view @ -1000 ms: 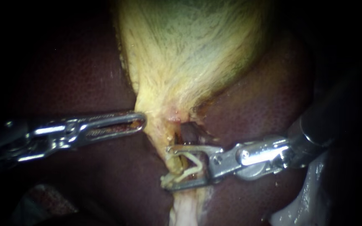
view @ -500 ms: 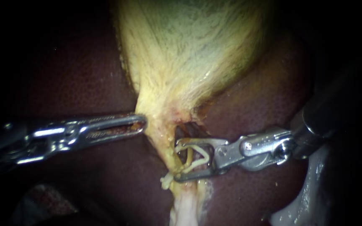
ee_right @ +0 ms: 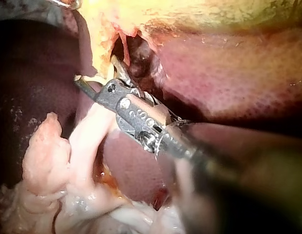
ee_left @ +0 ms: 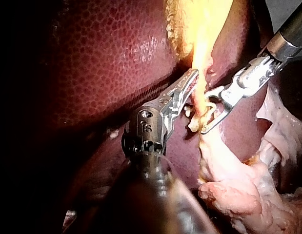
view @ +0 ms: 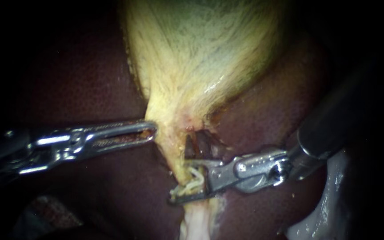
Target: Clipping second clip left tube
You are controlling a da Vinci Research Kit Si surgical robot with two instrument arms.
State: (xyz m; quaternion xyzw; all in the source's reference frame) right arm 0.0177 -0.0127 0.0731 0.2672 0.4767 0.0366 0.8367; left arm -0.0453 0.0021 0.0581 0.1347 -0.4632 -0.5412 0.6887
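Note:
The yellow gallbladder (view: 201, 58) narrows to a neck, and a pale tube (view: 176, 155) runs down from it beside a dark opening (view: 203, 142). My right instrument (view: 178, 181) comes in from the right with its jaws straddling this tube. They are open, holding a whitish clip (view: 194, 180) that is still open around the tube. The left wrist view shows the same clip (ee_left: 202, 114) between those jaws of the right instrument (ee_left: 209, 114). My left instrument (view: 150, 130) is shut on the edge of the gallbladder neck, also seen from its own arm as the left instrument (ee_left: 191, 79).
Dark red liver (view: 90, 89) lies on both sides of the gallbladder. Pale loose tissue (view: 196, 222) continues below the clip, and more pale tissue (view: 316, 218) sits at the lower right. In the right wrist view the right instrument (ee_right: 94, 80) lies over pale folds (ee_right: 53, 161).
My right instrument's jaws have shifted left and down on the tube and stayed open about as wide, the clip not yet squeezed shut. The left instrument has stayed where it was.

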